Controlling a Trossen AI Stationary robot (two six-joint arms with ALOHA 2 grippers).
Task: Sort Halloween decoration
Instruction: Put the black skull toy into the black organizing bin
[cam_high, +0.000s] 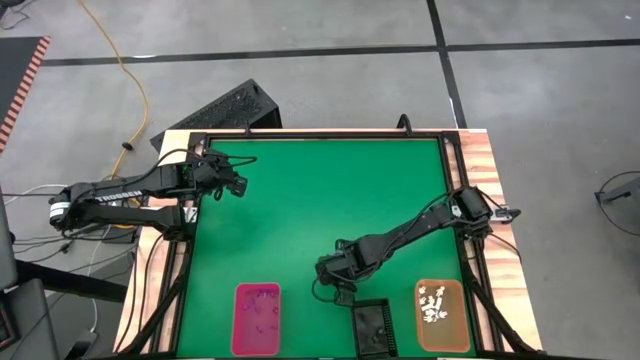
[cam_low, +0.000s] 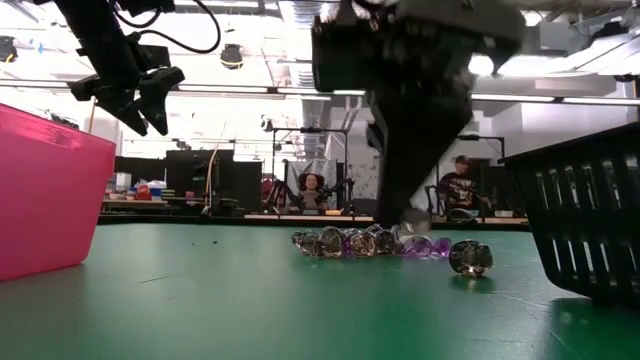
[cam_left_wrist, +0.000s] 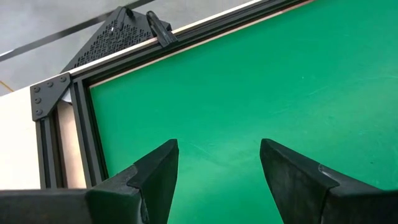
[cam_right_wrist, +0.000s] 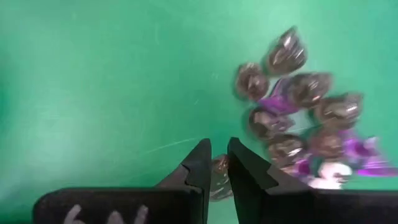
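Note:
The Halloween decoration is a small heap of tiny dark and purple trinkets (cam_right_wrist: 292, 118) lying on the green mat, seen in the low view as a row (cam_low: 385, 243). My right gripper (cam_right_wrist: 219, 146) stands at the heap's edge, pointing steeply down, its fingers nearly together with one dark trinket (cam_right_wrist: 219, 177) between them. In the high view it is near the table's front middle (cam_high: 338, 280). My left gripper (cam_left_wrist: 217, 162) hangs open above the mat's far left part (cam_high: 235, 185), holding nothing. My right gripper pinches one small dark trinket (cam_right_wrist: 219, 177) between its two fingers, a little behind their tips. The fingers come from above, slanting steeply down. Whether the trinket is off the mat I cannot tell.
At the front edge stand a pink tray (cam_high: 257, 318), a black slatted tray (cam_high: 372, 327) and an orange tray (cam_high: 441, 315) with white trinkets in it. A black frame (cam_high: 320, 135) borders the mat. People sit in the room behind the table (cam_low: 312, 190).

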